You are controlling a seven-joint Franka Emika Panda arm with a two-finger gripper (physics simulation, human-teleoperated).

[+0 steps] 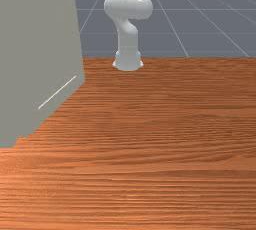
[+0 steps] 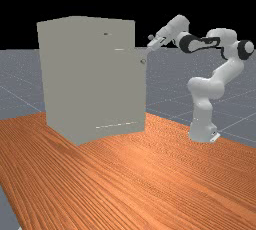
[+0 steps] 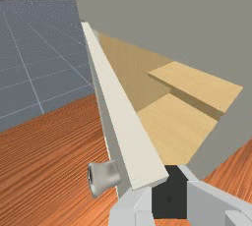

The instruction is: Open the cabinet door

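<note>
Grey, pale-edged flat cabinet door (image 3: 120, 122) stands ajar, round metal knob (image 3: 104, 177) outside, tan wooden interior (image 3: 172, 122) visible. White-and-grey two-finger gripper (image 2: 151, 47) at door's free edge; jaws spread.

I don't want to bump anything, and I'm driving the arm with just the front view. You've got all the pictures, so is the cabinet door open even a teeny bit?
Observer: Yes. In the wrist view the door stands ajar, with a wood-coloured shelf inside.
Operator: Cool! Is the gripper squeezing anything?
Observer: No, the gripper is open, its two fingers apart.
Operator: And is the knob in the gap?
Observer: No, the metal knob sticks out from the door's outer face, outside the gap.
</note>
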